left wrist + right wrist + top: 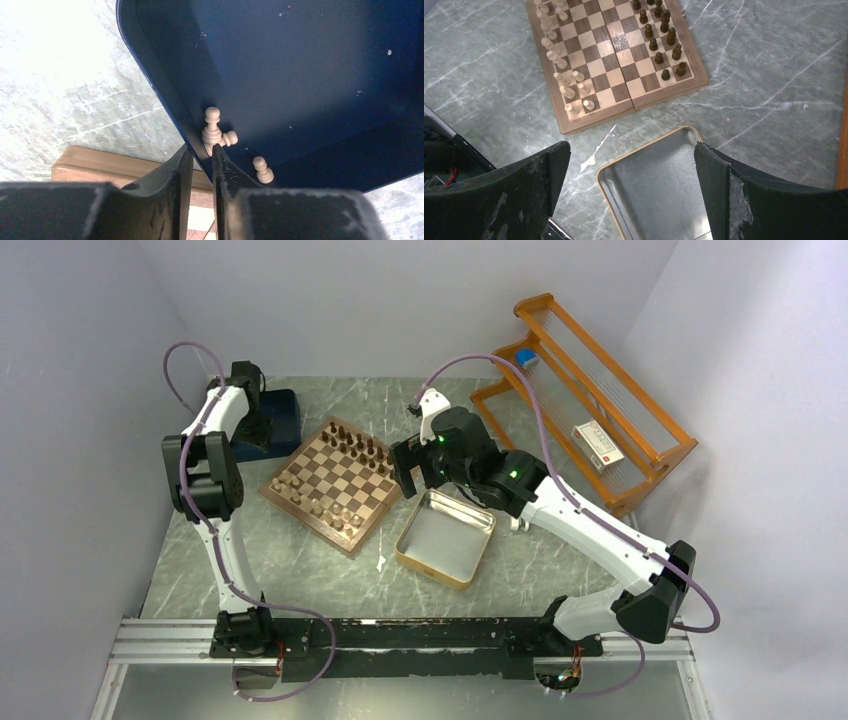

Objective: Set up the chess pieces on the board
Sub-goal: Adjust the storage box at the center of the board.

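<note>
The left gripper [200, 152] hangs over the near corner of a navy tray [310, 75]. Its jaws are drawn to a narrow slit that seems to straddle the tray's wall, and whether they pinch anything cannot be told. Two pale chess pieces [212, 125] lie together inside the tray, right at the tip of the finger on the tray side and touching or almost touching it. A third pale piece [262, 170] lies just beside that same finger, a little farther into the tray. A corner of the board [596, 116] shows under the other finger. The right gripper [631, 147] is spread wide and holds nothing. A silver tin [654, 200] lies below, between its fingers, and the board lies just ahead of the fingertips on the marbled table [764, 75], carrying pale men and dark men [659, 57].
</note>
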### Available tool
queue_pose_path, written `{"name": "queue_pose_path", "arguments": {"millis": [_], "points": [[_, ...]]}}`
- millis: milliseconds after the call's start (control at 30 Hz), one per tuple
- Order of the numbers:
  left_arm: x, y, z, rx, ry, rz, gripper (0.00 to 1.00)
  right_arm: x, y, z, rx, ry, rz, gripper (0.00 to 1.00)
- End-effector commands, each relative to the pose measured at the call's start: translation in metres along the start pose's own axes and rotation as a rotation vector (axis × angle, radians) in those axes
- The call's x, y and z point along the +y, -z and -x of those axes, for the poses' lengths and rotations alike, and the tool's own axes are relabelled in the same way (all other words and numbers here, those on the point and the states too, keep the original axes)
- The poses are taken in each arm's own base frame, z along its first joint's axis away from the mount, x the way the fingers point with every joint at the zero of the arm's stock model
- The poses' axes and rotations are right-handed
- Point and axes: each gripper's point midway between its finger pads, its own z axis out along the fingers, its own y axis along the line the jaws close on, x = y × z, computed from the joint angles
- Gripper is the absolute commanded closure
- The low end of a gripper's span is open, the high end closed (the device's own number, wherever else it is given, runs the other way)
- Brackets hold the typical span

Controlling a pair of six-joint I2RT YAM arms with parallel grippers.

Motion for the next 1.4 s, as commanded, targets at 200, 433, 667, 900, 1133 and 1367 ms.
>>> {"name": "queue_pose_path", "arguments": {"millis": [200, 433, 667, 900, 1133, 1367], "points": [[-0.021, 0.005, 0.047, -0.147, -0.141, -0.053, 0.95, -0.003, 0.002, 0.009, -0.015, -0.003, -0.018, 0.0], [-0.024, 0.017, 0.086, -0.244, -0.344, -0.119, 0.95, -0.002, 0.0, 0.01, -0.021, -0.004, -0.015, 0.0], [-0.035, 0.031, 0.115, -0.321, -0.553, -0.181, 0.95, -0.002, 0.001, 0.008, -0.019, -0.004, -0.009, 0.0], [-0.034, 0.026, 0.103, -0.263, -0.663, -0.257, 0.95, -0.003, 0.004, 0.007, -0.029, -0.001, -0.01, 0.0], [-0.031, 0.018, 0.083, -0.169, -0.701, -0.305, 0.95, -0.006, 0.009, 0.005, -0.038, -0.002, -0.017, 0.0], [-0.022, 0.014, 0.087, -0.168, -0.712, -0.275, 0.95, -0.009, 0.011, 0.002, -0.041, -0.002, -0.026, 0.0]]}}
